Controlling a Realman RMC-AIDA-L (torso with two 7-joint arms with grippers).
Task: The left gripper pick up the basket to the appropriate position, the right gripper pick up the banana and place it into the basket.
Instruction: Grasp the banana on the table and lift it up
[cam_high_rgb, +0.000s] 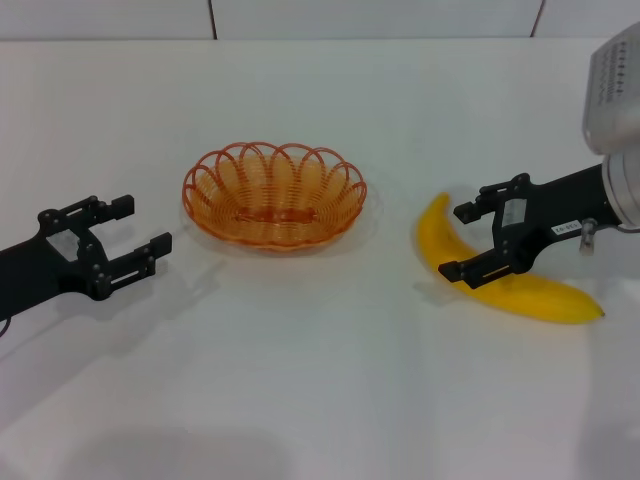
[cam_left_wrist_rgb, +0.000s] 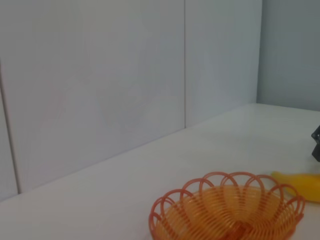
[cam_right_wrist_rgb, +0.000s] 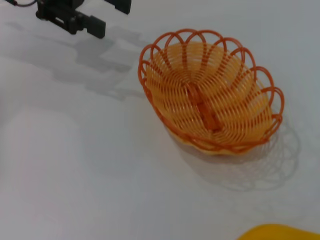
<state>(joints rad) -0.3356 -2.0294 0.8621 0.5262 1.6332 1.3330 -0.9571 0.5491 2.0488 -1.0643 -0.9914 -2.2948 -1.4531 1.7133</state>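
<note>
The orange wire basket (cam_high_rgb: 273, 195) sits on the white table, a little left of centre, with nothing in it. My left gripper (cam_high_rgb: 143, 226) hovers open to its left, a short gap away, holding nothing. The yellow banana (cam_high_rgb: 540, 295) lies flat on the right side of the table. My right gripper (cam_high_rgb: 455, 241) is open over the banana's curved left part, its fingers spread across it. The left wrist view shows the basket (cam_left_wrist_rgb: 227, 210) and the banana (cam_left_wrist_rgb: 300, 185) beyond it. In the right wrist view the basket (cam_right_wrist_rgb: 210, 90), the left gripper (cam_right_wrist_rgb: 107, 17) and an end of the banana (cam_right_wrist_rgb: 280, 232) appear.
A white tiled wall (cam_high_rgb: 300, 18) bounds the table at the back. The grey-white housing of the right arm (cam_high_rgb: 615, 90) stands at the far right. White tabletop lies between the basket and the banana.
</note>
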